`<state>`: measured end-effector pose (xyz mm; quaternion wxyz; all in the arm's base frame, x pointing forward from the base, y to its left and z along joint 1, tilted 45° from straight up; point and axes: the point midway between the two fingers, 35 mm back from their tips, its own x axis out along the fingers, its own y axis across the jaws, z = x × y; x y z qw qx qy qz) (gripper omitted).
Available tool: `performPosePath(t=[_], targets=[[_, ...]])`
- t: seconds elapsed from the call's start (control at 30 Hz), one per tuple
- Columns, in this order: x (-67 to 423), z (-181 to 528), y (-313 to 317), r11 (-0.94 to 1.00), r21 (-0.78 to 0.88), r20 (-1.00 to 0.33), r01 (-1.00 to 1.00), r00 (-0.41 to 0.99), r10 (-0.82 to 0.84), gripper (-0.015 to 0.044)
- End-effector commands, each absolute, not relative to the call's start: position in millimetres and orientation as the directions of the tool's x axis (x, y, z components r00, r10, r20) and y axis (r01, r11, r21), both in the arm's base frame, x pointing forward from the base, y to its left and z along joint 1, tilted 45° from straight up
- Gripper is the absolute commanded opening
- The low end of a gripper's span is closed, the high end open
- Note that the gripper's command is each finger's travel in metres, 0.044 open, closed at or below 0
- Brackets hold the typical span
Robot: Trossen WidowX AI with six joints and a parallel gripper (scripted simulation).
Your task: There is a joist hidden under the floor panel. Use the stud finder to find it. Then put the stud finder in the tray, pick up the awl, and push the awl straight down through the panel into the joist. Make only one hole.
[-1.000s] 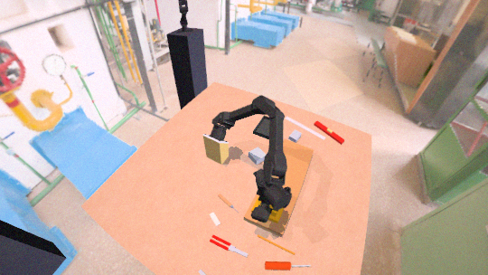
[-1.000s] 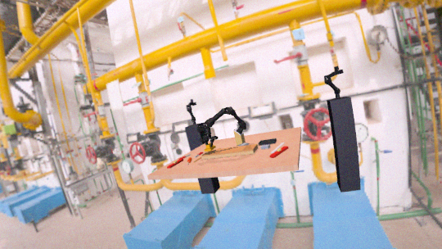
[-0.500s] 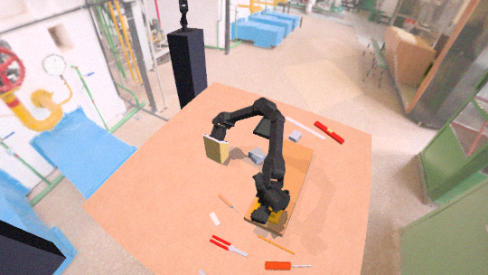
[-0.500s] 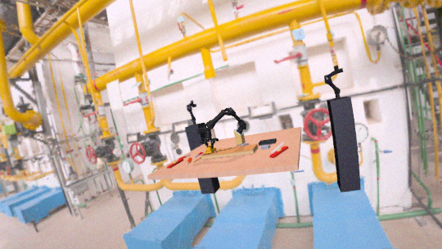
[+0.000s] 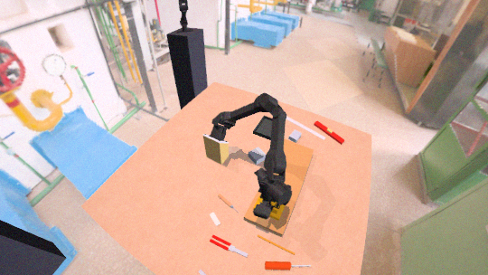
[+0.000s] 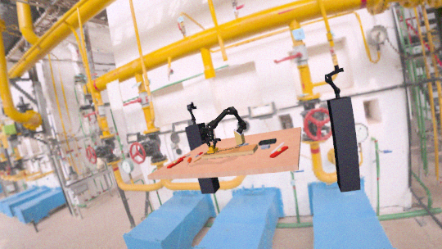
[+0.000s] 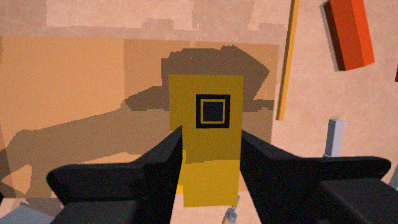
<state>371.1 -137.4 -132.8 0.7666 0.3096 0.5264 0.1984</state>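
My gripper (image 5: 220, 134) (image 6: 241, 130) (image 7: 206, 129) is shut on the stud finder (image 5: 216, 149) (image 6: 239, 138) (image 7: 212, 165), a yellow block with a black square mark on its face. It holds the block upright above the table. In the wrist view the block hangs over the right part of the tan floor panel (image 5: 300, 165) (image 7: 75, 95). The dark tray (image 5: 263, 128) lies behind the arm. A small tool with an orange handle (image 5: 223, 200), perhaps the awl, lies on the table in front of the arm's base.
On the table (image 5: 172, 190) lie two grey blocks (image 5: 257, 156) (image 5: 295, 135), a red level (image 5: 329, 132), a white strip (image 5: 305, 128), a yellow pencil (image 5: 276, 244) (image 7: 287, 60), an orange-handled screwdriver (image 5: 276, 265) and a red-handled tool (image 5: 220, 245). A black pillar (image 5: 187, 65) stands behind the table.
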Motion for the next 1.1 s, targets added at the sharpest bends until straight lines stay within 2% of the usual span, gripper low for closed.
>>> performPosePath(t=[0.0,1.07], targets=[[371,-124,-127,0.726,0.688,-0.681,0.021,0.366,0.635,0.0],[374,-57,-55,0.721,0.693,-0.677,0.022,0.365,0.639,0.0]])
